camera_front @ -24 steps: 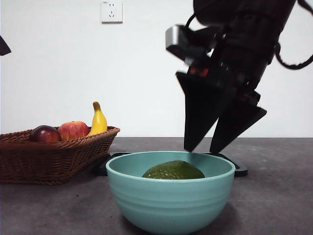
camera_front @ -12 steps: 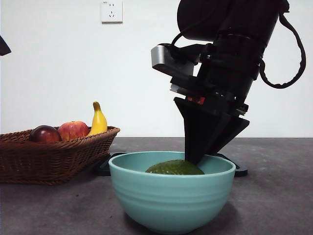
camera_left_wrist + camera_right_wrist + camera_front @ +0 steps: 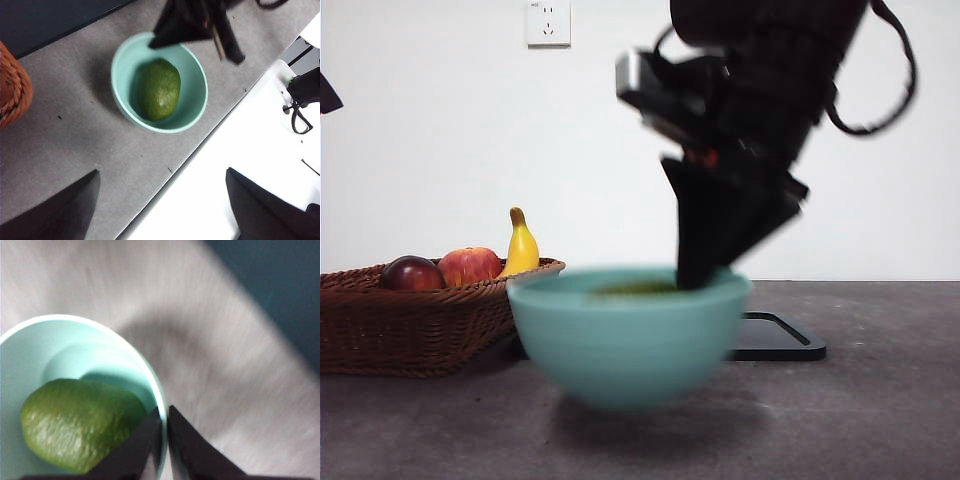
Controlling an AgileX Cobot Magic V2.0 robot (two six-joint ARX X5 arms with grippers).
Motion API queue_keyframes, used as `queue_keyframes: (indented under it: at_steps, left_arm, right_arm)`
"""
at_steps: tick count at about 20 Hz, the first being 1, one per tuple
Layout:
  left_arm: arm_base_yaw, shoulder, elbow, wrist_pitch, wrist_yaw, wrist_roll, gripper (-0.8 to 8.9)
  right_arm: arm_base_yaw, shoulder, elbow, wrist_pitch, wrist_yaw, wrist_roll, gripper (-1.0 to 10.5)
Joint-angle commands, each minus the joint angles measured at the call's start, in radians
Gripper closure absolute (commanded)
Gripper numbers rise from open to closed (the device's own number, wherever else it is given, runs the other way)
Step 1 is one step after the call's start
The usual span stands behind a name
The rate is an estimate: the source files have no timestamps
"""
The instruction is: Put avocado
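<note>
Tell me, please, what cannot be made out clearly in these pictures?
- Front view: the bowl is motion-blurred, and its wall hides all but a green smear of the avocado.
- Right wrist view: the right gripper grips the bowl's rim; the table is blurred.
- Left wrist view: the basket is cut off by the edge.

I see a plain white wall [image 3: 440, 150] with a white power socket [image 3: 548, 22] high up. Below it runs a dark grey table [image 3: 880, 420], evenly lit, with a white edge strip [image 3: 200, 200] alongside.
</note>
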State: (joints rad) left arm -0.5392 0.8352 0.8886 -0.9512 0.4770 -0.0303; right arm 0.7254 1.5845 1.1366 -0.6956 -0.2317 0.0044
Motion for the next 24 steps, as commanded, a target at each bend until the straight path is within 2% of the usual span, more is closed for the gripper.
queue_keyframes:
  at_steps: [1,7,14,19,24]
  left_arm:
    - [-0.006,0.005,0.005,0.004,0.005,0.019,4.09]
    - [-0.006,0.005,0.005,0.004,0.005,0.019,4.09]
    - [-0.006,0.005,0.005,0.004,0.005,0.019,4.09]
    - [-0.006,0.005,0.005,0.001,0.005,0.019,4.09]
    - [-0.006,0.005,0.005,0.001,0.005,0.019,4.09]
  right_arm:
    - [-0.019,0.004,0.083,-0.014,-0.001,0.015,9.3]
    - [-0.157,0.072,0.278,-0.063,-0.003,0.006,9.3]
    - [-0.279,0.357,0.564,-0.100,-0.007,-0.012,9.3]
    - [-0.300,0.489,0.596,-0.066,-0.003,-0.014,9.3]
    - [-0.310,0.514,0.596,-0.068,-0.004,-0.016,9.3]
